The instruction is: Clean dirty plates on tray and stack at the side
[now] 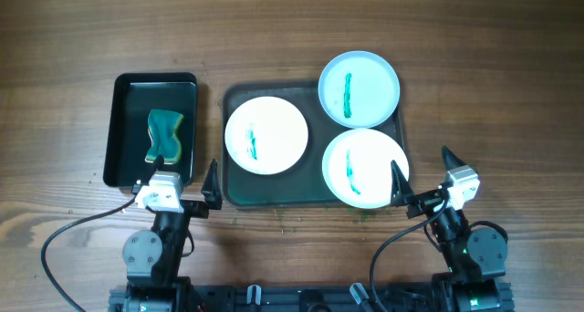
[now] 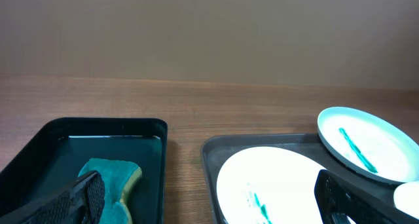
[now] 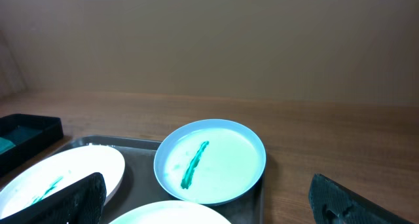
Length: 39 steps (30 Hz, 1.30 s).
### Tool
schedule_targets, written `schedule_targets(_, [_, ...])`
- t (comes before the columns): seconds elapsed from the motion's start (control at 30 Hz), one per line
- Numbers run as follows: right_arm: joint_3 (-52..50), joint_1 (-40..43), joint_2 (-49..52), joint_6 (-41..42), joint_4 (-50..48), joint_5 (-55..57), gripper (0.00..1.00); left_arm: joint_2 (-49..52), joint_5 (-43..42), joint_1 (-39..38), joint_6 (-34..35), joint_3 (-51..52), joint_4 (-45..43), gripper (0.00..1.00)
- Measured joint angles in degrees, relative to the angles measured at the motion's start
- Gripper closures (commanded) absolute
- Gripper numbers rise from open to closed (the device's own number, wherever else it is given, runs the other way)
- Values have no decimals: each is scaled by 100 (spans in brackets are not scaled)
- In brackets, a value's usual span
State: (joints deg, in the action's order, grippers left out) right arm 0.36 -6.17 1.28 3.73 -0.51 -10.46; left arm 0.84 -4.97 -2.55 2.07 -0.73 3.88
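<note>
1. Jaws on my left gripper (image 1: 175,177) are standing spread wide and pinching nothing. Those on my right gripper (image 1: 422,166) are gaping the same way, also empty.
2. Ahead of my left jaws, the wooden table (image 1: 511,93) is carrying two trays side by side. The small black tray (image 1: 123,130) is lying ahead of my left finger, with a green sponge (image 1: 165,135) resting inside it.
3. The large dark tray (image 1: 274,195) is starting just ahead of my left gripper's right finger and running across to my right gripper.
4. The left plate (image 1: 265,135), white with a short green streak, is lying flat in that tray. It is sitting ahead of my left jaws, toward the right finger.
5. The near plate (image 1: 365,167) is lying in the tray just ahead of my right gripper's left finger, green streak facing up.
6. The far plate (image 1: 359,88) is sitting straight ahead between my right jaws, over the tray's far corner. Its edge is reaching past the rim, just beside the near plate, and it is showing a long green streak.
</note>
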Motion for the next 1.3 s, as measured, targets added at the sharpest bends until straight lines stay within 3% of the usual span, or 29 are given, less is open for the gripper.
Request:
schedule_targets(1.1, [0, 0, 0, 11, -39, -2, 0, 0, 0, 0, 0, 0, 0, 0])
schedule_targets(1.3, [0, 0, 2, 400, -109, -664, 0, 0, 0, 0, 22, -22, -17, 0])
